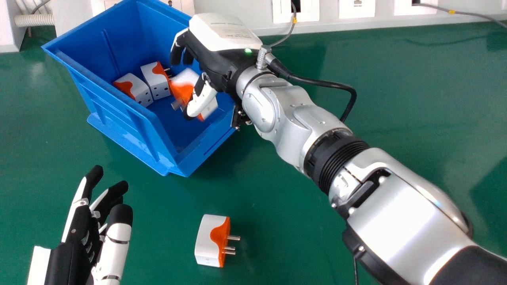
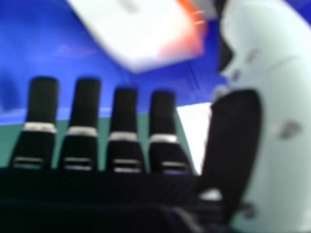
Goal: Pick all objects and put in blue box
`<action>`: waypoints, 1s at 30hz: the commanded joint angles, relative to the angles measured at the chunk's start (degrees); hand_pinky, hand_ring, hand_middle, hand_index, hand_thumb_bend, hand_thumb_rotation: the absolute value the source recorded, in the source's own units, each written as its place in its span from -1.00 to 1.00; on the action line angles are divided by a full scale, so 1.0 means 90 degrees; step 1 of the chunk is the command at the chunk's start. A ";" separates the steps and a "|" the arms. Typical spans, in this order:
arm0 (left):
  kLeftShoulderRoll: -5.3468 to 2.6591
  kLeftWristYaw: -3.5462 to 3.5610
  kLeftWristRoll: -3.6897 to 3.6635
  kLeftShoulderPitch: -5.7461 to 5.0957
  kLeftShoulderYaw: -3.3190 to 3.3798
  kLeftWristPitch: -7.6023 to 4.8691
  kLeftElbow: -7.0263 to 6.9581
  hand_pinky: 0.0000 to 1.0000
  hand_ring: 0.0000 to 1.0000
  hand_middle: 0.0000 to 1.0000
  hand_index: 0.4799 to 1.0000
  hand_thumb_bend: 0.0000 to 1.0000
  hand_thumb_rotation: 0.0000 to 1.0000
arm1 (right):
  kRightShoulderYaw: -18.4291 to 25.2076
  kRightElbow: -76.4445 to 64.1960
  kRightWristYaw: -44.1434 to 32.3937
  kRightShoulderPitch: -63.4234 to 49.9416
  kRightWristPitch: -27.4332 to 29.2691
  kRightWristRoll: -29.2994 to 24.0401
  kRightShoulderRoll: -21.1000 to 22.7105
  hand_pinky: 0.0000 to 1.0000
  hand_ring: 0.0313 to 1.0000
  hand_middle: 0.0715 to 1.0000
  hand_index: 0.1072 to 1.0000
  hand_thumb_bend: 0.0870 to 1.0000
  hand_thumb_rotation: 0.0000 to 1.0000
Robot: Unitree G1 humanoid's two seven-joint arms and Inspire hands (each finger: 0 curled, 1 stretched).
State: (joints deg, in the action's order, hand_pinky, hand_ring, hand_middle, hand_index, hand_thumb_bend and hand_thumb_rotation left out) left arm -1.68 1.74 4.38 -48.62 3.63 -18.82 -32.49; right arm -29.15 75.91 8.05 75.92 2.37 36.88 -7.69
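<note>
The far-left box [image 1: 115, 118] looks like smooth plastic with a low sheen; the table [image 1: 396, 99] is smooth and glossy. The near plug [image 1: 206, 241] pairs smooth plastic with shiny metal pins [image 1: 233, 238]. The right forearm [image 1: 400, 221] has a satin metallic finish, its ribbed collar [image 1: 342, 158] matt.

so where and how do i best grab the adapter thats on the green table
Best by the white body of the adapter, coming down from above, thumb and fingers on its near and far sides. Its metal prongs stick out toward the robot's right, so those two sides look free to pinch.
</note>
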 commanded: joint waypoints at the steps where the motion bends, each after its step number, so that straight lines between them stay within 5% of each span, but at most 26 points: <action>1: -0.0002 -0.0046 -0.0003 -0.0105 -0.0015 -0.0119 -0.0180 0.62 0.76 0.74 0.77 -0.05 0.65 | -0.0030 -0.0125 0.0166 0.0076 -0.0005 0.0051 0.0041 0.46 0.74 0.81 0.66 0.22 -0.98; 15: 0.0013 -0.0047 0.0025 -0.0105 -0.0055 -0.0064 -0.0222 0.61 0.76 0.73 0.76 -0.05 0.64 | -0.0015 -0.0113 0.0183 0.0011 -0.0131 0.0014 0.0027 0.60 0.89 0.97 0.87 0.31 -0.91; 24: 0.0041 -0.0097 0.0105 0.0142 0.0014 0.0106 -0.0143 0.61 0.75 0.73 0.75 0.01 0.63 | 0.0129 -0.0172 0.0174 -0.0084 -0.0094 -0.0137 0.0077 0.61 0.89 0.97 0.89 0.31 -0.90; 30: 0.0074 -0.0152 0.0133 0.0348 0.0066 0.0354 -0.0156 0.57 0.72 0.70 0.72 0.02 0.60 | 0.0284 -0.0276 0.0275 -0.0267 0.0088 -0.0228 0.0185 0.61 0.89 0.97 0.85 0.31 -0.91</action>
State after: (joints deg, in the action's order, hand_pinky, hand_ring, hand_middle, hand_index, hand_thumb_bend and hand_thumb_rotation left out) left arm -1.32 0.74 5.07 -45.64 3.74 -15.92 -33.14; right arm -27.56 74.99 9.35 73.33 2.84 35.97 -7.33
